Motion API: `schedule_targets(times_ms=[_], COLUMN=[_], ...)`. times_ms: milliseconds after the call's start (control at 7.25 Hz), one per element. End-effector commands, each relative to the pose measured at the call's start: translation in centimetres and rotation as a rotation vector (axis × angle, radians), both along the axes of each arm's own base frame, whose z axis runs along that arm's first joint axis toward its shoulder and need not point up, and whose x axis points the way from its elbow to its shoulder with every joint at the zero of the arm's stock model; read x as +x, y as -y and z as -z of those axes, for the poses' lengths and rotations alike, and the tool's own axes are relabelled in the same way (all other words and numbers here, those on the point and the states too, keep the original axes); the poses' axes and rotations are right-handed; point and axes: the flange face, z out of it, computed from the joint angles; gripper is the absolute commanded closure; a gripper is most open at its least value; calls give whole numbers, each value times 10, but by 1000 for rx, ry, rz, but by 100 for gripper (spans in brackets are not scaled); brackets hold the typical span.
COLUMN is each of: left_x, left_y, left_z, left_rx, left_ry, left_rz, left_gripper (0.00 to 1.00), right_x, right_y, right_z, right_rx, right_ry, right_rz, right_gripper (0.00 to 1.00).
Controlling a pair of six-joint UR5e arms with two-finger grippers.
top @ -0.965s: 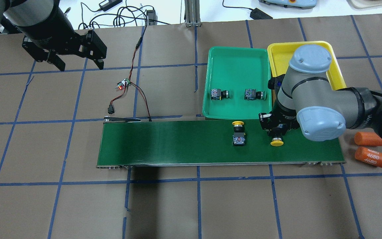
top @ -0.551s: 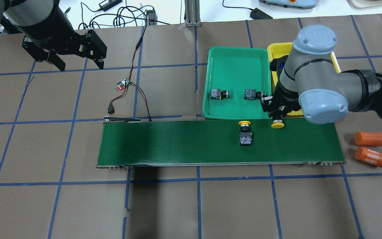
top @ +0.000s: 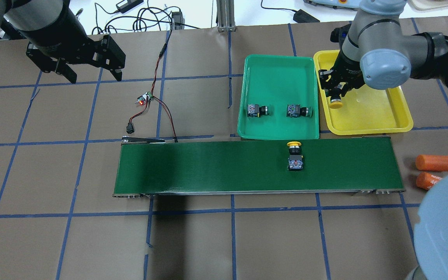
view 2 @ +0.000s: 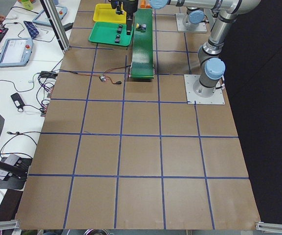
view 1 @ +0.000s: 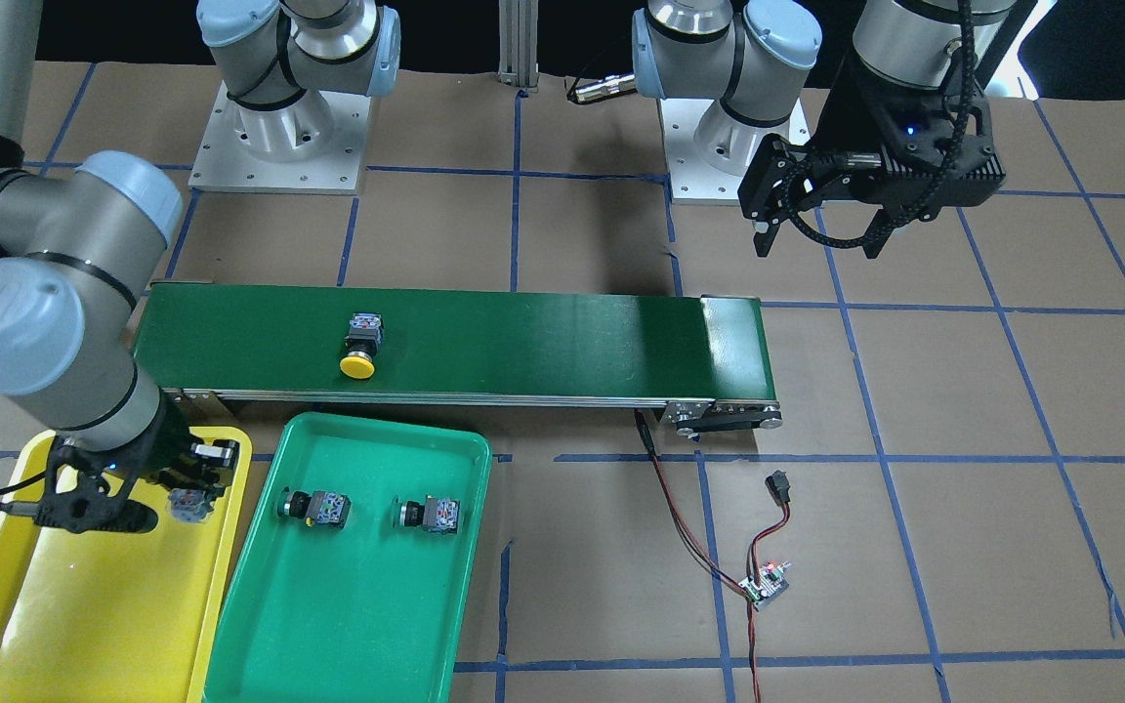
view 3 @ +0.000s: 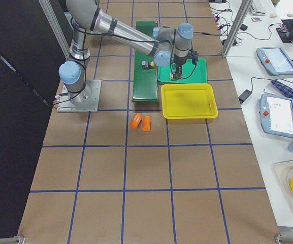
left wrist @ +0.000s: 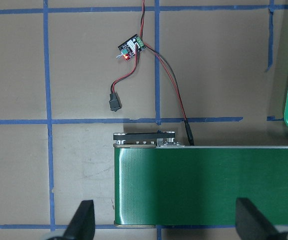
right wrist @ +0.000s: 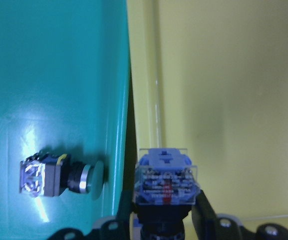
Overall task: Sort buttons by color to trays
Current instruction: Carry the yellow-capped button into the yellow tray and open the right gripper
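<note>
My right gripper [top: 336, 95] is shut on a yellow-capped button [top: 336, 103] and holds it over the near-left part of the yellow tray [top: 368, 114], close to its rim. The right wrist view shows the button's blue-grey body [right wrist: 166, 182] between the fingers. A second yellow button [top: 294, 155] lies on the conveyor belt [top: 208, 167]. Two green-capped buttons [top: 257, 110] [top: 298, 111] lie in the green tray [top: 278, 70]. My left gripper [top: 93, 76] is open and empty, high above the far left of the table.
Two orange cylinders [top: 434, 162] lie right of the belt's end. A small circuit board [top: 145, 98] with red and black wires lies left of the green tray. My right arm's elbow [top: 445, 225] fills the overhead view's bottom right corner.
My right gripper has carried its yellow button from the belt to over the yellow tray. The other yellow button has moved right along the belt. The left arm has not moved.
</note>
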Motion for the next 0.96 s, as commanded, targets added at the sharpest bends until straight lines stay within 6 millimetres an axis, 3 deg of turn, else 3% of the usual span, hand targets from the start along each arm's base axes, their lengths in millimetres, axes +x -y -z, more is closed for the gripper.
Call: schedule_targets(times_ms=[0, 138, 551, 827], left_x=[0, 0, 0, 0], left_y=[-2, 1, 2, 1], left_z=[-1, -1, 0, -1], left_rx=[-1, -2, -5, -5], left_ry=[1, -2, -1, 0], left_rz=[1, -2, -2, 1], left_gripper=[0, 0, 0, 0], right_x=[-34, -33, -18, 10], right_y=[30, 31, 13, -28], right_z=[21, 22, 4, -17], right_rx=[8, -4, 7, 4], right_ry=[2, 0, 1, 2], right_rz=[-35, -32, -47, -72], right_gripper=[49, 0, 0, 0])
